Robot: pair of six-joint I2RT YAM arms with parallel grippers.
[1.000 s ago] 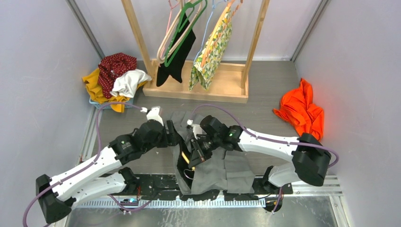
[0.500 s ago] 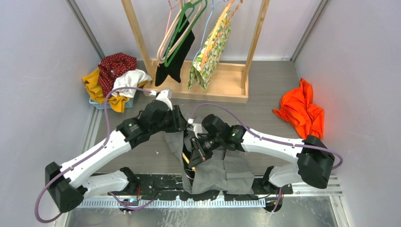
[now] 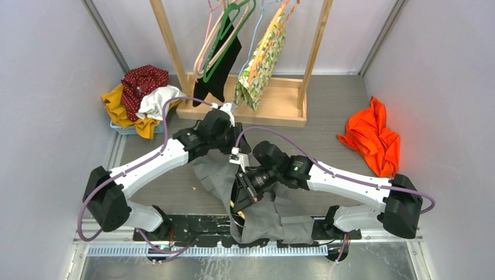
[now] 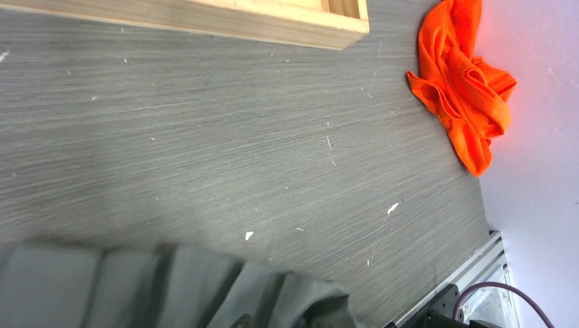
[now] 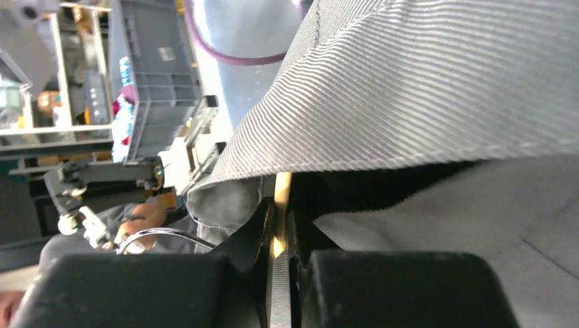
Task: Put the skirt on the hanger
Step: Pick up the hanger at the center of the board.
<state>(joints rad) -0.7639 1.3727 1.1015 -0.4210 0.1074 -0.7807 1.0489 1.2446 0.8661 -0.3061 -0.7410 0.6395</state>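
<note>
The right gripper [image 5: 280, 229] clamps the yellow hanger [image 5: 282, 198] inside the grey skirt [image 3: 274, 213], whose far edge the left gripper [image 3: 229, 143] is closing on.

A pleated grey skirt [image 4: 171, 287] lies bunched across the scuffed grey table [image 4: 205, 137], well apart from the pale wooden rack base [image 4: 273, 17] on the table's far side. Off the base's right-hand corner, a crumpled orange garment [image 4: 464, 89] rests against the lavender wall [image 4: 539, 137]. Farther from the base, past the garment, a metal rail [image 4: 488, 263] and a purple cable [image 4: 502, 294] edge the table.
</note>
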